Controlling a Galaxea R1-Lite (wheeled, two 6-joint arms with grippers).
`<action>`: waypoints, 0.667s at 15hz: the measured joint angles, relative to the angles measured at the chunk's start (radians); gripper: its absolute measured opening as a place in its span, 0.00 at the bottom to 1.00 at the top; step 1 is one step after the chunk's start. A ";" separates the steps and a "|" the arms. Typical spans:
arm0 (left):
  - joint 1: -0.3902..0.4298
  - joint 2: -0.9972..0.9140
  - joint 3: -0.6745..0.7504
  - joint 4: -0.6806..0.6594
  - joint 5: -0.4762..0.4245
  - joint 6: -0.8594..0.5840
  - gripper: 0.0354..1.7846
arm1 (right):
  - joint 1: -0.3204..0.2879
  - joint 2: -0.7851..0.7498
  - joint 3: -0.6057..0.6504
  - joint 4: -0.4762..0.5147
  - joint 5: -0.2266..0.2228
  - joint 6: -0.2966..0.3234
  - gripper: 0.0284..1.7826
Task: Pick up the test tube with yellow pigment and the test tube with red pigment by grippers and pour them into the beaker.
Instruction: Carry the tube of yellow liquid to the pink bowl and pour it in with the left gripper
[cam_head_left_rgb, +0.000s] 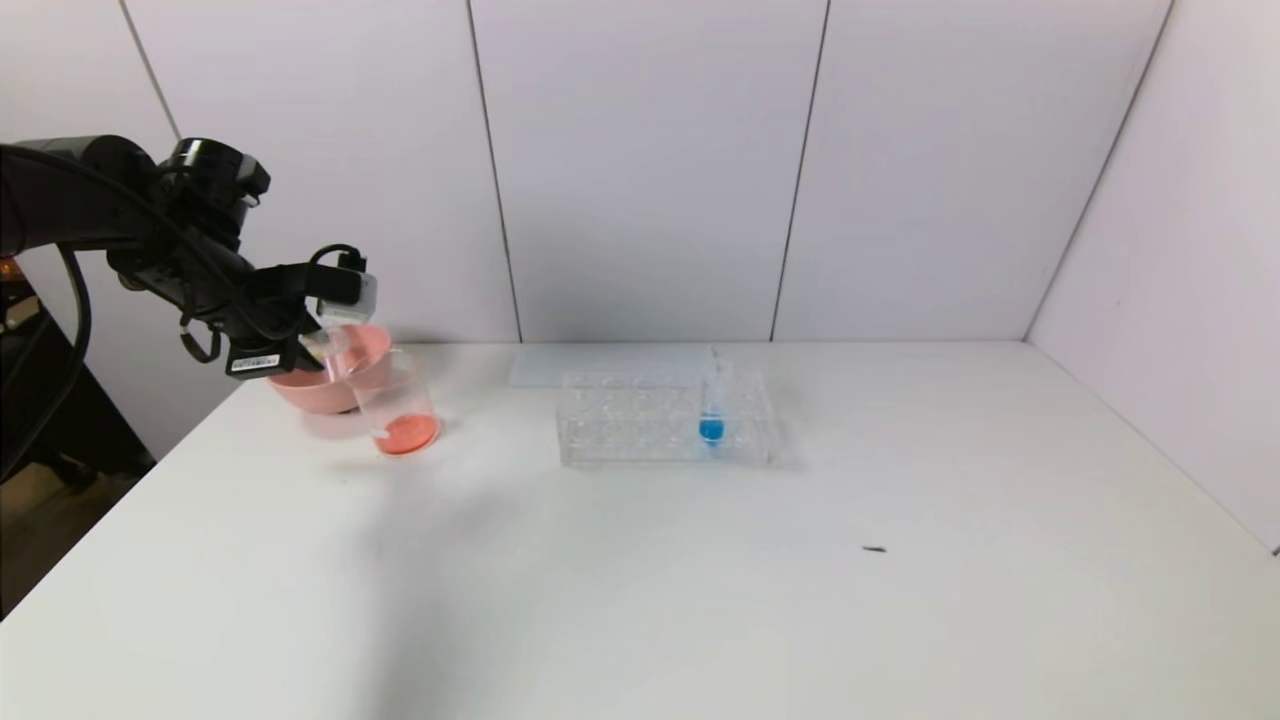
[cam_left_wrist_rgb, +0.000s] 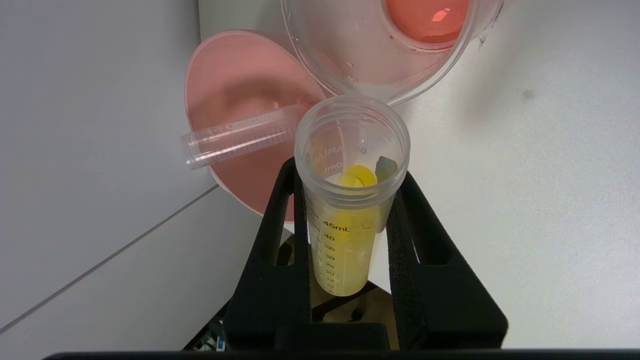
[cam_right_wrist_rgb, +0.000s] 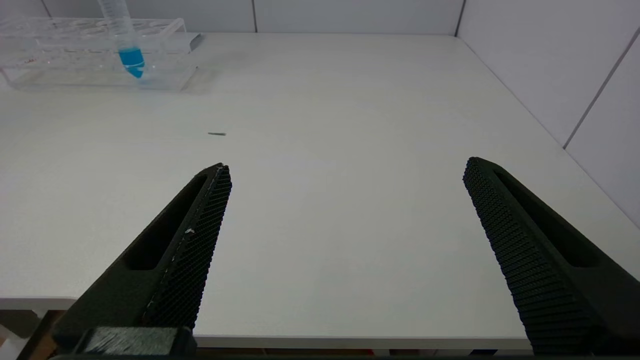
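Yellow pigment sits low in the test tube with yellow pigment (cam_left_wrist_rgb: 345, 220), which my left gripper (cam_left_wrist_rgb: 350, 200) pinches between both pads, mouth tipped toward the beaker (cam_left_wrist_rgb: 380, 50) just ahead. I hold it up near the far left corner of the table (cam_head_left_rgb: 700, 580), close to the beaker's rim, so the liquid can run into the glass rather than onto the white top. Red-orange liquid already pools in the beaker's bottom, and an emptied tube (cam_left_wrist_rgb: 240, 140) lies in the pink bowl (cam_left_wrist_rgb: 235, 90) beside it; I judge the red pour done and that bowl the place for spent tubes. None of the yellow has reached the lip yet, so I reckon more tilt is needed. My right gripper (cam_right_wrist_rgb: 345, 220) hangs idle above the near edge of the table, fingers spread wide with nothing between them. Over in the clear rack (cam_head_left_rgb: 665, 418) only the blue tube (cam_head_left_rgb: 712, 410) stands, which I leave alone
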 joint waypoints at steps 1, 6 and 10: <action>-0.002 0.001 0.000 0.000 0.002 0.001 0.24 | 0.000 0.000 0.000 0.000 0.000 0.000 0.95; -0.005 0.010 -0.001 0.001 0.044 0.028 0.24 | 0.000 0.000 0.000 0.000 0.000 0.000 0.95; -0.013 0.014 -0.002 0.002 0.050 0.053 0.24 | 0.000 0.000 0.000 0.000 0.000 0.000 0.95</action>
